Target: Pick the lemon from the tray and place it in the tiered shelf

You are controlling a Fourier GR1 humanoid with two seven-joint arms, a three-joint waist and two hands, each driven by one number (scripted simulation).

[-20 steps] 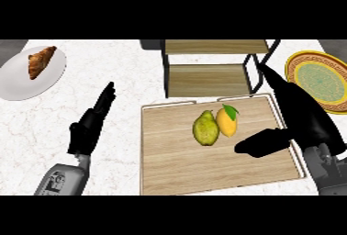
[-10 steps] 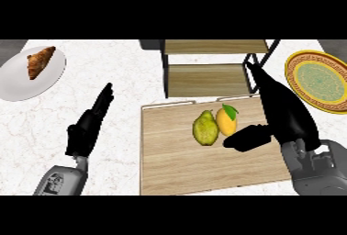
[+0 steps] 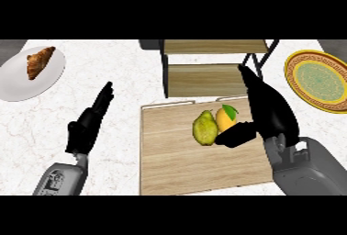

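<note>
The robot's left hand, seen at about eight o'clock in the head view, was matt black all over, with long slim fingers and a blocky palm, and it joined a light grey forearm whose casing bore darker grey recessed panels and small cut-out markings near the wrist. The right hand, at about four o'clock, was the same plain black, broader across its back with a thick thumb, and sat on a bulkier grey forearm of smooth rounded shells split by a dark seam at the wrist.
</note>
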